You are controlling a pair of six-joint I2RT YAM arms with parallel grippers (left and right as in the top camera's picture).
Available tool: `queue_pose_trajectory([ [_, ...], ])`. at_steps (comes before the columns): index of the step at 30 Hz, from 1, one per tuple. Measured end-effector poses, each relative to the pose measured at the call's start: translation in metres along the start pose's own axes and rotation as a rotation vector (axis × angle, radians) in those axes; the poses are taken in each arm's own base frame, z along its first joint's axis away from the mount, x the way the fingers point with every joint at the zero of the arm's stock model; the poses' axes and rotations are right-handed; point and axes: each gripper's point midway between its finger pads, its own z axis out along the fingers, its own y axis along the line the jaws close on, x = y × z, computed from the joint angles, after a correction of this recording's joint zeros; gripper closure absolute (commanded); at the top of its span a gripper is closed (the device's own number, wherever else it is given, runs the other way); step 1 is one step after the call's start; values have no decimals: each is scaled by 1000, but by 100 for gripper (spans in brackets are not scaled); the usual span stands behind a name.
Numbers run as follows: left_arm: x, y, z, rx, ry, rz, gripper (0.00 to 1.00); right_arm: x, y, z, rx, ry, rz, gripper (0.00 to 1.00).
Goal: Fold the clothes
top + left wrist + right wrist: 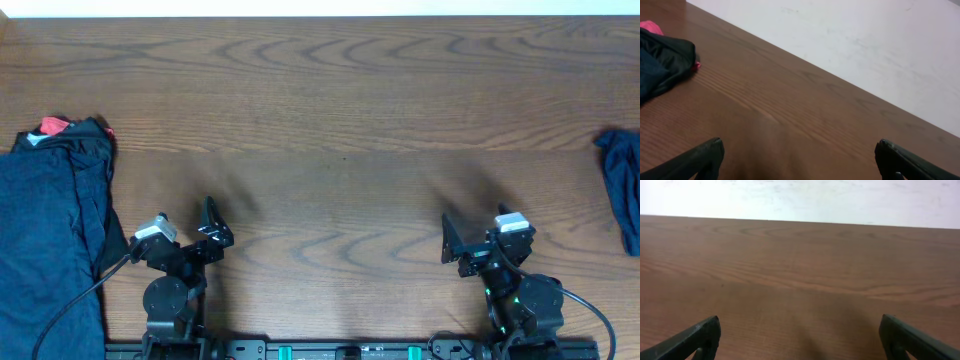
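Note:
A pile of dark navy clothes (50,230) lies at the table's left edge, with a red piece (53,126) showing at its far end. The pile's corner also shows in the left wrist view (662,60), with the red piece (651,26) behind it. A second navy garment (623,185) lies at the far right edge. My left gripper (213,228) is open and empty near the front, right of the pile; its fingertips frame bare wood in the left wrist view (799,157). My right gripper (452,240) is open and empty at the front right, over bare wood (799,335).
The wooden table (330,110) stretches between the two garments. A white wall (800,197) runs behind the table's far edge. Cables trail from the arm bases (170,300) at the front edge.

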Motion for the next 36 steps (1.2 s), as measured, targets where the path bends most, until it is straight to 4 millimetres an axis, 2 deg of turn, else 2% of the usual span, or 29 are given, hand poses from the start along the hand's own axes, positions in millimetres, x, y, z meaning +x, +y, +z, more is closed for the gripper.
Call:
queue_pose_trajectory([
  [36,0,1,0,-4,-2,16,2,0,0,0,0,0,0,1],
])
